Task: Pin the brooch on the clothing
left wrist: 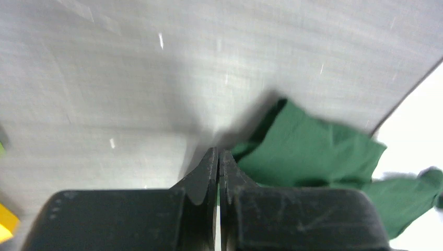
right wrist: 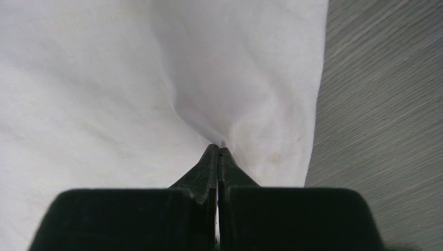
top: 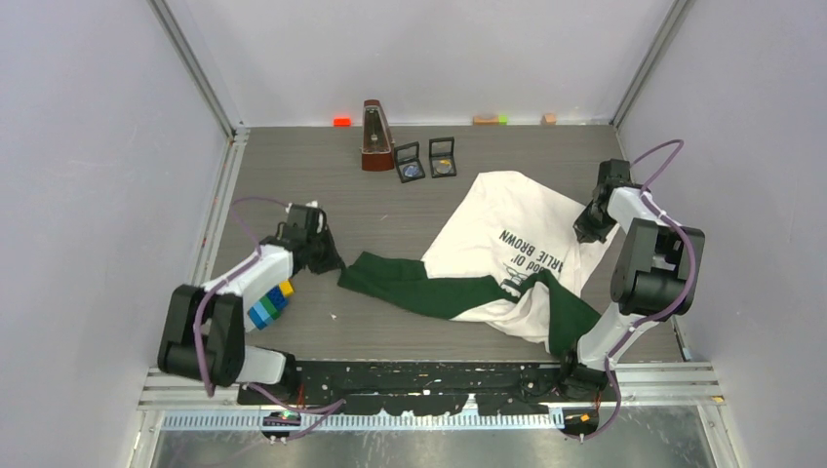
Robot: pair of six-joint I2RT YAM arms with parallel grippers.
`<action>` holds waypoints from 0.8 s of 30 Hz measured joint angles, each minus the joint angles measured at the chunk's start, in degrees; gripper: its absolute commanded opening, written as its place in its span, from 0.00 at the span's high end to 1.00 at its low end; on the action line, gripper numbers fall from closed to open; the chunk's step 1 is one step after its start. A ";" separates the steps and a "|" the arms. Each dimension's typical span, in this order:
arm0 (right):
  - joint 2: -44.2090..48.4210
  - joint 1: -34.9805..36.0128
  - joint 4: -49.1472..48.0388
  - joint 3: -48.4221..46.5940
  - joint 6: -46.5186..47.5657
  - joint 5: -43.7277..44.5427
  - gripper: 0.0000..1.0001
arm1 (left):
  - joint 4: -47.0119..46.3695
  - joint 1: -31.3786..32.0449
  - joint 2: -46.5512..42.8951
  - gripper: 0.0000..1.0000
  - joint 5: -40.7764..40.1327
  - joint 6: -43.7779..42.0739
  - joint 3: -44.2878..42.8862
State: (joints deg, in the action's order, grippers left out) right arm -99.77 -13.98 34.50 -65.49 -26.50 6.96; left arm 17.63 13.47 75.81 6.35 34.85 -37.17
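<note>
The clothing, a white T-shirt with dark green sleeves and upside-down lettering, lies crumpled right of the table's middle. My left gripper sits at the tip of the stretched-out green sleeve. Its jaws are shut, and the sleeve's edge meets them. My right gripper is shut on the shirt's white right edge, where the cloth puckers into the fingertips. Two small open black cases stand at the back, each holding a small item. These are too small to tell as the brooch.
A brown pyramid-shaped metronome stands beside the cases. A stack of coloured blocks lies by the left arm. Small blocks, one red and others, line the back wall. Side walls enclose the table.
</note>
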 measured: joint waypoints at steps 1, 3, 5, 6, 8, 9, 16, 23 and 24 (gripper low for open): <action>0.00 -0.22 0.00 0.00 -0.02 0.28 1.00 | -0.17 -0.98 1.95 1.00 -0.22 -0.55 -2.01; 0.00 -0.79 0.13 0.00 -0.20 1.07 0.99 | -1.11 -3.61 7.61 1.00 -0.04 -1.05 -7.76; 0.00 -1.36 0.26 0.00 -0.35 2.08 1.00 | -2.89 -5.62 12.87 1.00 0.85 -1.09 -12.50; 0.00 -1.60 0.31 0.02 -0.42 2.51 1.00 | -3.82 -6.38 15.45 1.00 1.51 -1.11 -14.69; 0.02 -2.01 0.31 0.02 -0.46 3.54 1.00 | -5.53 -7.28 19.28 1.00 2.75 -1.14 -17.66; 0.02 -2.21 0.31 0.04 -0.52 4.26 1.00 | -6.21 -7.45 20.35 1.00 3.08 -1.14 -18.36; 2.47 -3.02 0.39 1.86 -1.16 7.30 1.00 | -6.71 -7.58 28.22 1.00 3.91 -3.13 -29.14; 7.54 -3.02 -0.20 6.21 -2.93 4.87 0.99 | -8.57 -9.05 40.17 1.00 4.26 -4.28 -46.10; 7.54 -3.02 -0.22 6.38 -3.08 4.59 0.99 | -8.79 -9.25 41.81 1.00 4.33 -4.33 -48.13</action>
State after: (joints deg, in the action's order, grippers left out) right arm -92.23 -16.99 34.28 -59.11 -29.58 11.55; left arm 8.84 4.23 117.62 10.68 30.52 -85.30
